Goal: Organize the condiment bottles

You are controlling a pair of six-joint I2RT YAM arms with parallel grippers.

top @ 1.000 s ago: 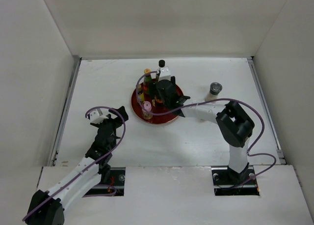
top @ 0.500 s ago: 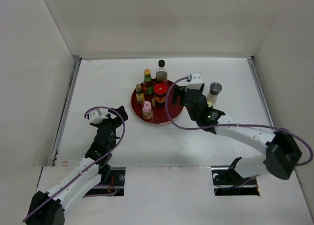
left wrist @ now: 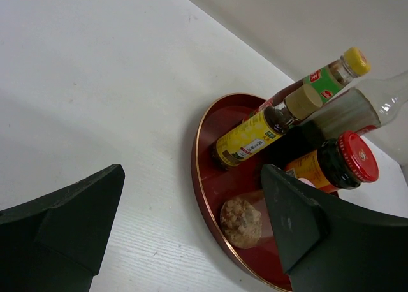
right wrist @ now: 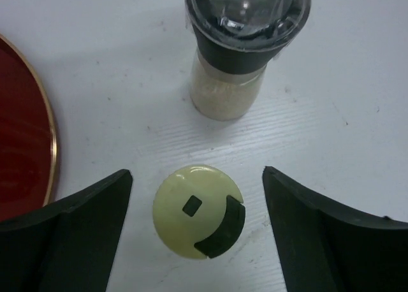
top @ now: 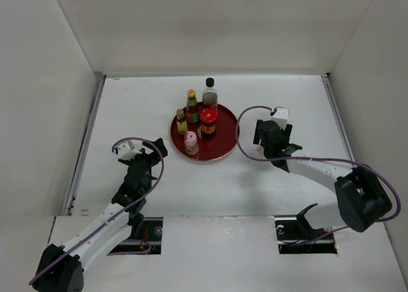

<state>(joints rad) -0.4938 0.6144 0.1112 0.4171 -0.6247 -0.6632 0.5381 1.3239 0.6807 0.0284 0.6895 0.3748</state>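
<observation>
a: left gripper (left wrist: 191, 234), what's unclear?
b: nothing held; its fingers are spread wide, short of the red tray (left wrist: 199, 171); five bottles (top: 208, 121) stand on that tray; the wrist view cuts off the black-capped bottle (left wrist: 357, 110) at its edge.
a: and rightward?
b: from above, the right arm (top: 319, 167) covers two bottles on the table (top: 140, 107); the right gripper (right wrist: 196, 180) gapes, touching nothing; the yellow-capped bottle (right wrist: 197, 219) sits between its fingers, the grey-capped jar (right wrist: 239, 50) just beyond.

Left arm (top: 105, 215): I reach forward, low, with the elbow bent. Left gripper (left wrist: 191, 172): jaws wide apart, holding nothing. Right arm (top: 312, 171): I reach forward and inward. Right gripper (right wrist: 196, 176): pointing down at a slant, jaws spread wide.
</observation>
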